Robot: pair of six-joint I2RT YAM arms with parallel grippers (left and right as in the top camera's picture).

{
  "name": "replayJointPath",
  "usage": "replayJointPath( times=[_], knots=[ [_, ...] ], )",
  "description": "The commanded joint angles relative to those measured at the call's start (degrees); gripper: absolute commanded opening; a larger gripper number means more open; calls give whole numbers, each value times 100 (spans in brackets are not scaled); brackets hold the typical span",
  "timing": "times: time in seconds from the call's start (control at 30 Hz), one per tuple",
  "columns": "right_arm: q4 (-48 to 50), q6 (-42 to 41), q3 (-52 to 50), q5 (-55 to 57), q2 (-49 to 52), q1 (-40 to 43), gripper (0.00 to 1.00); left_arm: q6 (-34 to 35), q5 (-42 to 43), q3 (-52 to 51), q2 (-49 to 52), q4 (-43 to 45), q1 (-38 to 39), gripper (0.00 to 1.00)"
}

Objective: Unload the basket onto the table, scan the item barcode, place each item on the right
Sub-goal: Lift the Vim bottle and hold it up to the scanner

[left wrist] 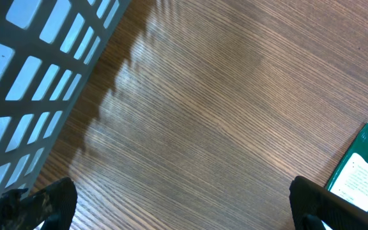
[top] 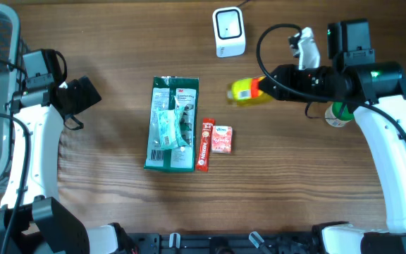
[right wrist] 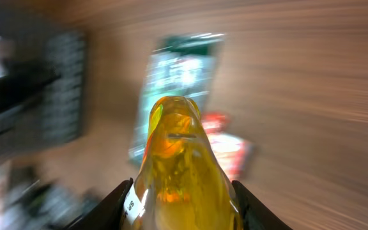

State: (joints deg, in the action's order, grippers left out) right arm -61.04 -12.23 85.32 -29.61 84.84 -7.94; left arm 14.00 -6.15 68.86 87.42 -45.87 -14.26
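Overhead view of wooden table point(top: 309, 204) with two robot arms. Right gripper point(top: 265, 86) pinching yellow bottle point(top: 244, 91), held on its side in the air, near white barcode scanner point(top: 228, 32) at the far edge, not touching it. From the right wrist view, bottle seated between both fingers point(right wrist: 117, 206), tapered end pointing away, everything beyond it blurred. Barcode visible in the overhead view, on the side facing up.

Left gripper point(left wrist: 184, 203) spread wide and empty, hovering over bare wood beside grey basket point(left wrist: 37, 70), well apart from the bottle.

Lying flat mid-table: green packet point(top: 173, 123), red stick pack point(top: 204, 145) touching its right edge, small pink carton point(top: 222, 139) just beside that.

Likely risks from here:
- Smooth, rounded bottle slipping or twisting in the pinch and dropping onto the table.
- Barcode turned away from the scanner window, or covered by a finger, giving no read.
- Swinging in too close and knocking the scanner over.
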Motion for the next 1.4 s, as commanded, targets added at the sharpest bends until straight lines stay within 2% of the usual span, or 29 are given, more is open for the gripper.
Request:
replayJointPath(
  times=[0.0, 0.1, 0.17, 0.27, 0.33, 0.43, 0.57, 0.8, 1.0, 1.13, 1.37],
  knots=[
    [0, -166, 472, 1368, -4, 15, 20, -74, -15, 52, -42, 15, -26, 100],
    [-555, -118, 1604, 1375, 389, 9, 18, -74, -15, 52, -42, 15, -26, 100],
    [-1204, 42, 2774, 1416, 927, -26, 17, -74, -15, 52, -42, 15, -26, 100],
    [-1821, 105, 4199, 2129, 1805, -243, 17, -72, -15, 52, -42, 15, -26, 100],
    [-1829, 199, 4597, 2583, 2269, -428, 17, -74, -15, 52, -42, 15, -26, 100],
    [-1224, 343, 4592, 3663, 2826, -778, 11, -74, -15, 52, -42, 15, -26, 100],
    [-168, 1344, 4592, 4754, 3532, -1257, 16, -72, -15, 52, -42, 15, -26, 100],
    [1714, 3204, 4592, 6758, 4426, -2009, 15, -74, -15, 52, -42, 15, -26, 100],
    [3143, 4887, 4586, 7740, 5250, -2258, 15, -74, -15, 52, -42, 15, -26, 100],
    [3624, 5366, 4581, 8192, 5637, -2328, 15, -74, -15, 52, -42, 15, -26, 100],
    [3829, 5429, 4505, 8227, 5838, -2503, 15, -74, -15, 52, -42, 15, -26, 100]
  ],
)
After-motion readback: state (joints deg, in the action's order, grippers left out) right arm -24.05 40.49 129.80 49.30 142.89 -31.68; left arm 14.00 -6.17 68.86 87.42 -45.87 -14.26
